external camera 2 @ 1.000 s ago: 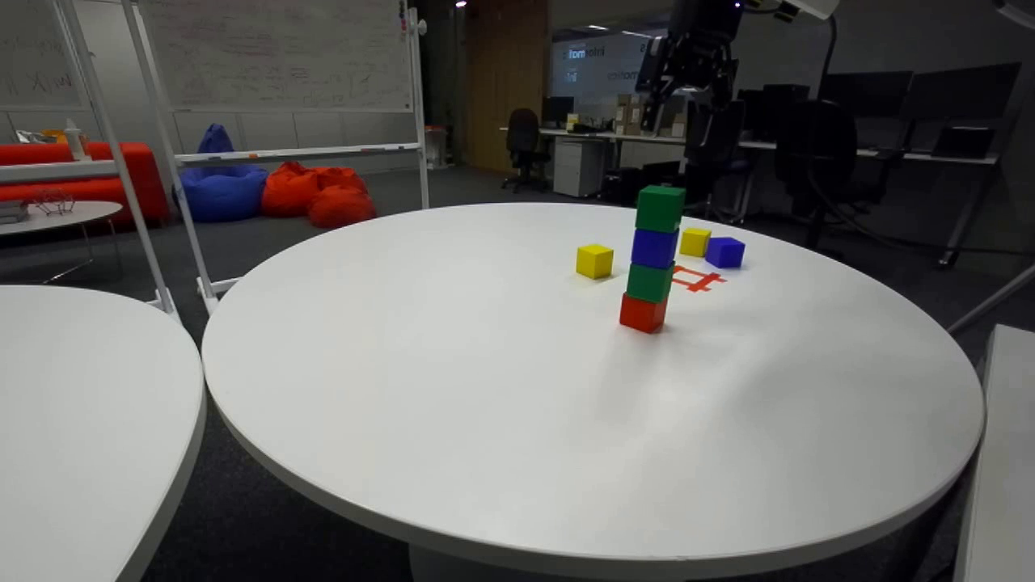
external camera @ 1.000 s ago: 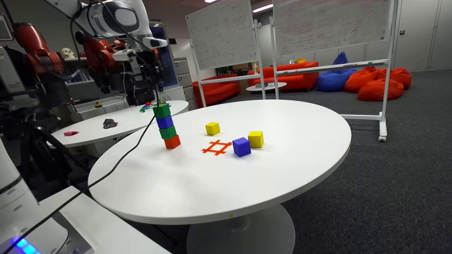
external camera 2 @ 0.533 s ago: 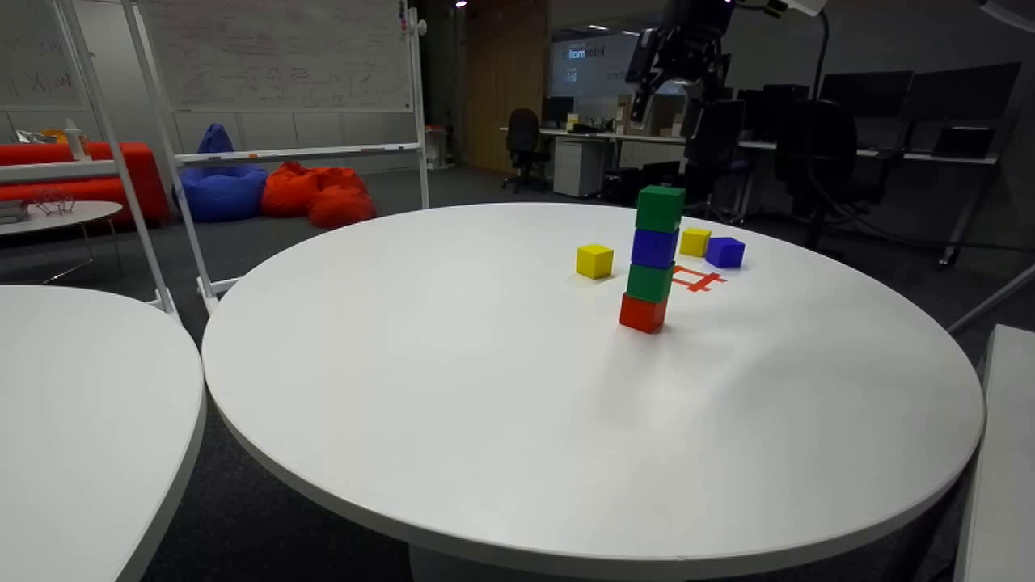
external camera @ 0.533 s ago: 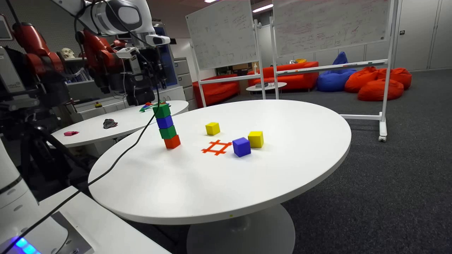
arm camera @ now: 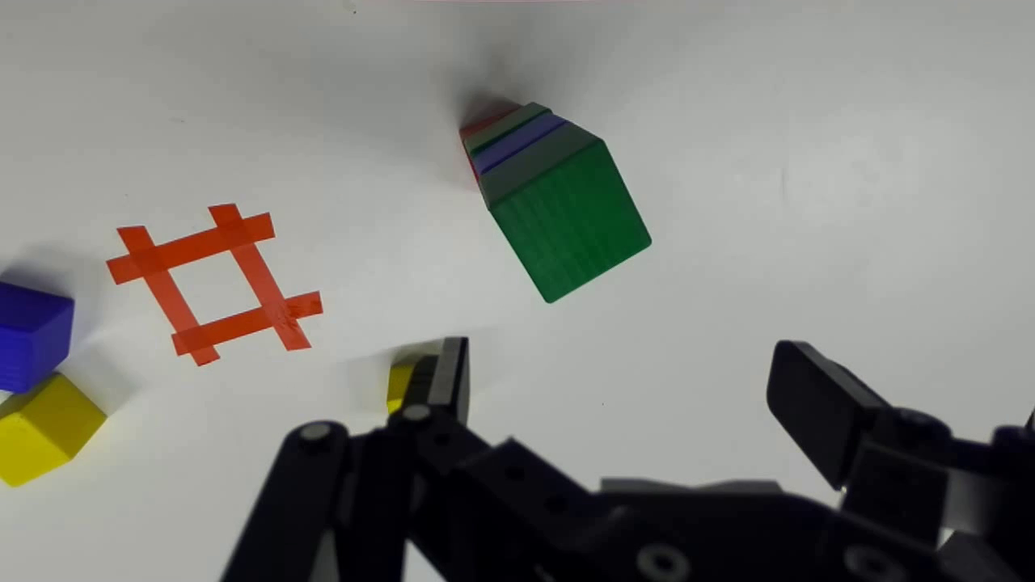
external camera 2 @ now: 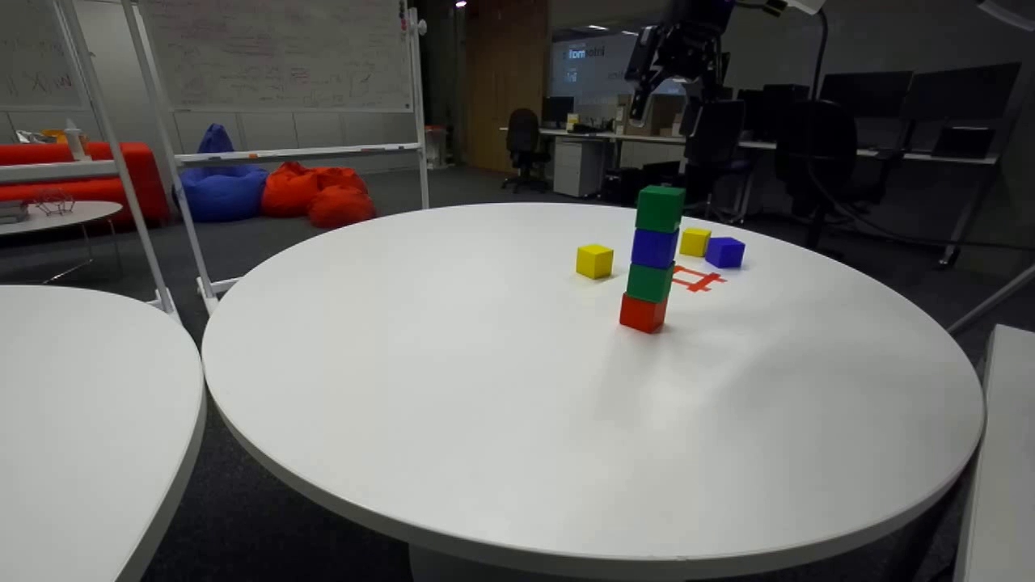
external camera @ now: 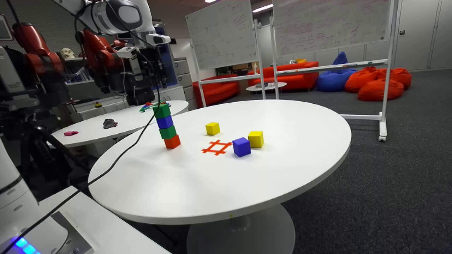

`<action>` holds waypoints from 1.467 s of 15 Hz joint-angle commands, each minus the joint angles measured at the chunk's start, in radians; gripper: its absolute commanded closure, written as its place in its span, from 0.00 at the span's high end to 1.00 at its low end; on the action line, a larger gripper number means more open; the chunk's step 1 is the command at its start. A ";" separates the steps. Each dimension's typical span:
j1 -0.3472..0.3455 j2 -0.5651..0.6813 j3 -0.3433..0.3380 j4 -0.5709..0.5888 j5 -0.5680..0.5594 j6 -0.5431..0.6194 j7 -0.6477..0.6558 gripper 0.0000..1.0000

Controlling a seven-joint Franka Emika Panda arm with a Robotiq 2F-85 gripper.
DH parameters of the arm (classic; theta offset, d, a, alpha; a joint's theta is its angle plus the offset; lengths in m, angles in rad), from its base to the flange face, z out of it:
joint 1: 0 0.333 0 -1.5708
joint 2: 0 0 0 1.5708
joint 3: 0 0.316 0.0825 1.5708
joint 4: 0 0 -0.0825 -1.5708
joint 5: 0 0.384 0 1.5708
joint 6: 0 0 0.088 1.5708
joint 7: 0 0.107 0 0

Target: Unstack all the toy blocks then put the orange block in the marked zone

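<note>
Your table [external camera 2: 404,388] is round, smooth white; your gripper [arm camera: 621,356] hangs above it, spread wide. Four-cube stack [external camera 2: 653,257] stands near the flat tape zone [arm camera: 194,246]; orange block [external camera 2: 644,313] is at stack bottom, faintly striped green block [arm camera: 570,222] on top.

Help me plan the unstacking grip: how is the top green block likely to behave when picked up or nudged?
The top green block is probably stiff, given its flat faces and crisp edges. Faint stripes on top hint at wood, so it may be light. Nudged sideways, it could slide off or tip, resting on just the stacked blue block.
</note>
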 commanded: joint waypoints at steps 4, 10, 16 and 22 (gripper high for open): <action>-0.010 0.037 -0.003 0.037 0.002 -0.036 0.009 1.00; -0.011 0.078 -0.015 0.067 0.002 -0.060 0.008 1.00; -0.014 0.138 -0.027 0.129 0.000 -0.110 0.016 1.00; -0.022 0.199 -0.042 0.204 0.006 -0.186 0.018 1.00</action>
